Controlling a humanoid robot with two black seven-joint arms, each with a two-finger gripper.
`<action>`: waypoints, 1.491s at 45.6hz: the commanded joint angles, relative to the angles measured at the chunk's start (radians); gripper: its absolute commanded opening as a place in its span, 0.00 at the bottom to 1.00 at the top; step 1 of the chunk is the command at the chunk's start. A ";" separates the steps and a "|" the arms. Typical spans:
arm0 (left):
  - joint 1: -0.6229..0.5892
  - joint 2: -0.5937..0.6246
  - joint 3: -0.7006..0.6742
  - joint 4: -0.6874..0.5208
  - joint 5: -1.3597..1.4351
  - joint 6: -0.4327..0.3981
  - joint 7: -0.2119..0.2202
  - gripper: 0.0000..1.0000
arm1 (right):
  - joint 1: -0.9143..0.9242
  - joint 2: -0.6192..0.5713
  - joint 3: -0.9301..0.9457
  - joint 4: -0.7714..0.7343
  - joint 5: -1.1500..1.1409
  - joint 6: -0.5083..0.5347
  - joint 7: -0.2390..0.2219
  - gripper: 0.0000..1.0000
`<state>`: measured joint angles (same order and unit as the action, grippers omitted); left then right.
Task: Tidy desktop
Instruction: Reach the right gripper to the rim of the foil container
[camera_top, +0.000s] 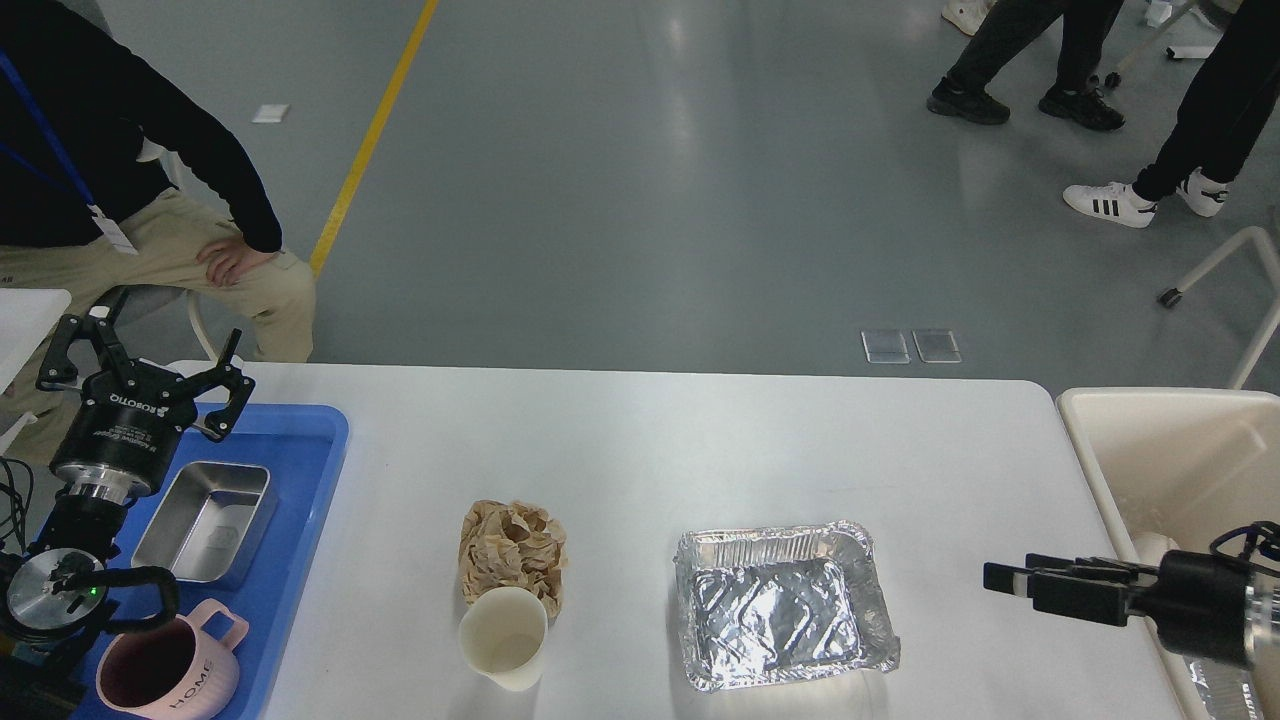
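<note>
White desktop (700, 450) carrying foil tray (785, 620), crumpled paper (512, 550) and paper cup (503, 637) (touching). Left gripper (140, 365) spread wide above blue tray (300, 520). Right gripper (1010, 578) side-on, jaw state indeterminable.

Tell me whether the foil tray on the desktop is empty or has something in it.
Empty. The foil tray sits upright on the desktop, and its crinkled shiny bottom shows bare all the way to the rim.
</note>
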<state>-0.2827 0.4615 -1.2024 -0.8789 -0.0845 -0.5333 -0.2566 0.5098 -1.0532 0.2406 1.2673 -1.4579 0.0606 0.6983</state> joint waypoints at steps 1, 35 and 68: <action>0.003 -0.001 -0.011 0.000 -0.001 -0.004 0.000 0.97 | -0.001 0.077 -0.020 -0.065 -0.018 0.008 0.001 1.00; 0.040 -0.007 -0.019 -0.002 0.000 -0.019 -0.004 0.97 | 0.015 0.257 -0.127 -0.263 0.050 0.131 -0.080 1.00; 0.050 -0.015 -0.019 0.000 0.002 -0.024 -0.006 0.97 | 0.135 0.401 -0.156 -0.310 0.054 0.214 -0.095 1.00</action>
<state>-0.2316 0.4464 -1.2211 -0.8789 -0.0828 -0.5583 -0.2623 0.6486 -0.6858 0.0853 0.9872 -1.4054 0.2744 0.6018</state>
